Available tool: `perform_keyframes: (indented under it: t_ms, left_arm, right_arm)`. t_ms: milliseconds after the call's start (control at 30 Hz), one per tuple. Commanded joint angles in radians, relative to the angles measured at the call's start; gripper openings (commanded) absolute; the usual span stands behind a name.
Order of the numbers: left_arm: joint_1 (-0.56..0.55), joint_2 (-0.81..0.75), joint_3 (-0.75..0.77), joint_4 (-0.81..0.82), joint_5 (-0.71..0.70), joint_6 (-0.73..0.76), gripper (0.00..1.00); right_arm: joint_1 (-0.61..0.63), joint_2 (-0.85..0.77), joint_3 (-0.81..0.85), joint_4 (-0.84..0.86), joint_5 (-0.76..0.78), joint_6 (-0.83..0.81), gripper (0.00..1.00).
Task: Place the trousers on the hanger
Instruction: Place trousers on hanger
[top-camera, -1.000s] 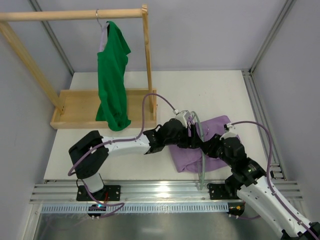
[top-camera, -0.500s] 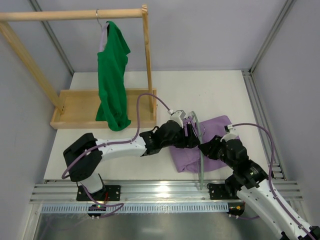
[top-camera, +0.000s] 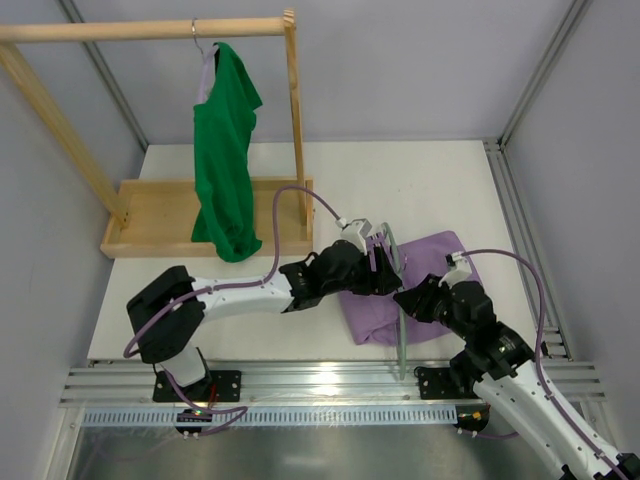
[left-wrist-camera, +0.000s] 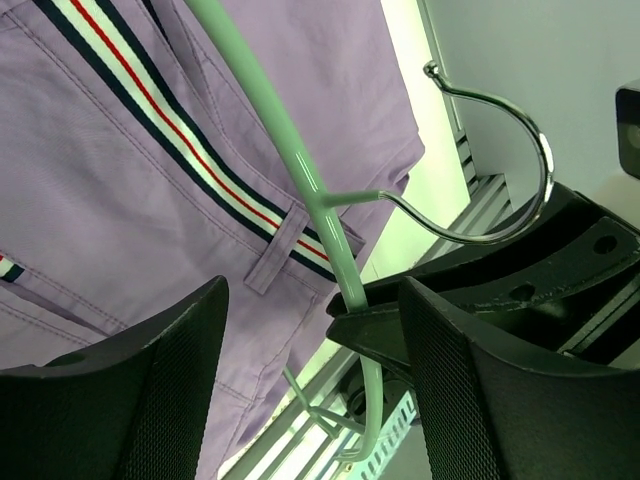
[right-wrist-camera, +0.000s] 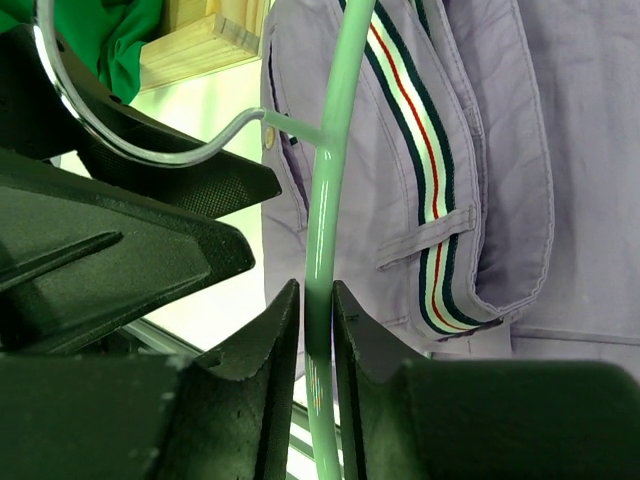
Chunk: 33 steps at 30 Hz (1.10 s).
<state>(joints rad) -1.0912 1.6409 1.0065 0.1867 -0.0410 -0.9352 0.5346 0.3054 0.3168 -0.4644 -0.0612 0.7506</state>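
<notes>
Hanger (right-wrist-camera: 335, 130) stands just above the trousers (top-camera: 438, 252), pinched in our right gripper (right-wrist-camera: 315, 300); our left gripper (left-wrist-camera: 312, 290) hangs over them, fingers spread. We should hold it steady while the left takes the hanger's bar.

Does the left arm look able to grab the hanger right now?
Probably yes: the left pincer is open astride the hanger, whose bar runs between its fingers. The right pincer, clamped on that bar close by, leaves little room.
</notes>
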Motion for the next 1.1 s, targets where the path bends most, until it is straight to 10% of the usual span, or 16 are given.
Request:
perform_keyframes:
  t_ms: [0,1067]
  left_arm:
    - [-0.004,0.02,0.029,0.031,-0.017,0.007,0.69]
    - [-0.004,0.12,0.113,-0.078,-0.045,-0.042,0.53]
  right_arm:
    - [0.002,-0.028,-0.008,0.033,-0.019,0.01,0.22]
    - [0.004,-0.005,-0.041,0.082,-0.046,0.007,0.15]
